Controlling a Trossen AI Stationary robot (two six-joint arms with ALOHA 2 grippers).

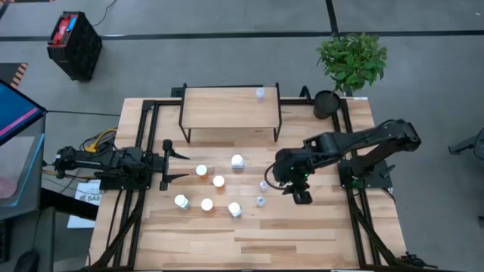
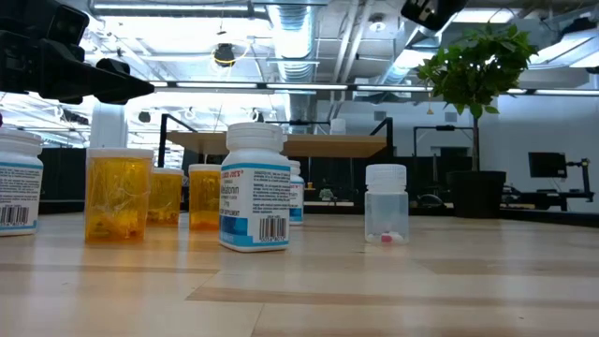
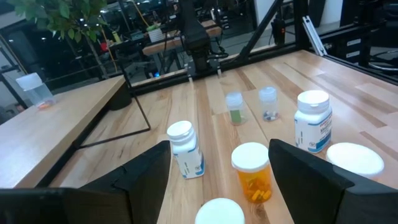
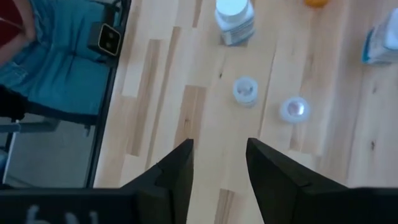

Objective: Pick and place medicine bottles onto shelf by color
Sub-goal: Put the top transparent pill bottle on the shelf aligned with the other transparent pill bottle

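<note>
Nine small cylindrical medicine bottles are in play on the light wood-plank desk (image 1: 302,242). One clear bluish bottle (image 1: 260,94) already stands on the shelf (image 1: 219,107), a low stand with a pale wood top and thin black legs, at about twelve o'clock on the desk; the bottle sits near the shelf's two o'clock corner.

The other eight stand upright mid-desk. Three white bottles with white caps and blue-and-white printed labels, one of them (image 2: 255,187) closest in the low view, are mixed with three translucent orange bottles with white caps; the nearest orange one (image 2: 118,194) shows yellowish contents. From above they read as bright white caps spread from nine o'clock toward the centre. Two more clear bluish bottles with clear caps stand close together but apart, just at three o'clock of that cluster: one (image 1: 263,185) holds something green, the other (image 1: 260,201) has tiny reddish bits at its bottom.

The right end effector (image 4: 219,163) hangs above the desk beside those two clear bottles, its dark fingers (image 4: 176,167) parted with bare wood between them, gripping nothing. The left end effector (image 1: 178,167) waits at nine o'clock, low over the desk, fingers spread wide and empty, pointing at the cluster.
</note>
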